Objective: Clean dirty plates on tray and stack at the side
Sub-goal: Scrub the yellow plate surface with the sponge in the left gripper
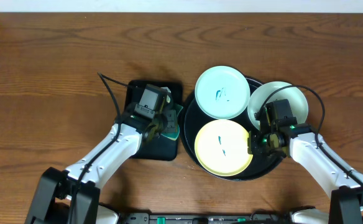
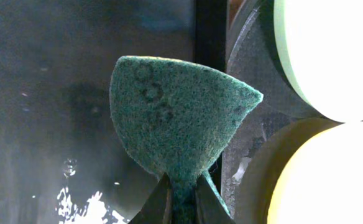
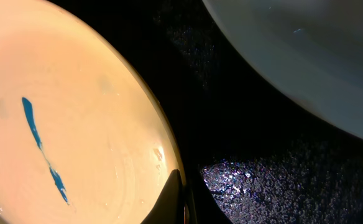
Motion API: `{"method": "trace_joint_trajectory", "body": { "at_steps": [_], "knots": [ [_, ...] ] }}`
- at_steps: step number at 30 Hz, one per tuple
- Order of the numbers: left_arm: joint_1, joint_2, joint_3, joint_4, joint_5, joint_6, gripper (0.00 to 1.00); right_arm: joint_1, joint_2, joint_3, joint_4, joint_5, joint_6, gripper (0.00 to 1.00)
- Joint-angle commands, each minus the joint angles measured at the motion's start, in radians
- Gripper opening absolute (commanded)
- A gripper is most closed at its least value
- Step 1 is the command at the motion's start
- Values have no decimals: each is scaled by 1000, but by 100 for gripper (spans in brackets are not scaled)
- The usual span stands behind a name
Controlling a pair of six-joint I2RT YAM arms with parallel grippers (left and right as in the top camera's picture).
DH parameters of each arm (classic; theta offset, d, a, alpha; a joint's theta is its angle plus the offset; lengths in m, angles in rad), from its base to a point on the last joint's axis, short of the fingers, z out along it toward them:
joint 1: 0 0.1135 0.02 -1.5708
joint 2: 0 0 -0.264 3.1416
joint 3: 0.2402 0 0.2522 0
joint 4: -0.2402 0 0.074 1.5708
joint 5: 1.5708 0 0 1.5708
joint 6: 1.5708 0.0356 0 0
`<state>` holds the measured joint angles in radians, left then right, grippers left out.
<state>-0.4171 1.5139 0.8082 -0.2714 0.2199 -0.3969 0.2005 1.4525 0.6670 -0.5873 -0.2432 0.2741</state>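
The round black tray (image 1: pixel 188 118) holds three plates. A mint-white plate (image 1: pixel 222 93) with a blue-green scribble lies at the tray's back. A yellow plate (image 1: pixel 224 148) with a blue streak lies at the front. A second mint-white plate (image 1: pixel 287 99) rests on the right rim. My right gripper (image 1: pixel 255 144) is shut on the yellow plate's right rim, as the right wrist view shows (image 3: pixel 180 202), with the plate (image 3: pixel 76 112) to its left. My left gripper (image 2: pixel 183 205) is shut on a green scouring pad (image 2: pixel 175 118) left of the tray.
A small rectangular black tray (image 1: pixel 156 149) lies under my left gripper (image 1: pixel 166 121), touching the round tray's left side; it is wet and glossy in the left wrist view (image 2: pixel 57 93). Brown wooden table lies all around.
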Motion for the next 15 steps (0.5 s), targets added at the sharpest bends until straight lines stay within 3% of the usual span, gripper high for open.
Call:
{"method": "trace_joint_trajectory", "body": {
  "at_steps": [1, 5, 15],
  "knots": [
    [-4, -68, 44, -3, 31, -7, 7, 17, 5, -5, -4, 3, 2, 1],
    [-5, -147, 116, -56, 45, -4, 8, 17, 5, -5, -3, 3, 2, 1],
    [-81, -113, 208, -94, 128, 17, 7, 17, 5, -5, -2, 3, 2, 1]
  ]
}}
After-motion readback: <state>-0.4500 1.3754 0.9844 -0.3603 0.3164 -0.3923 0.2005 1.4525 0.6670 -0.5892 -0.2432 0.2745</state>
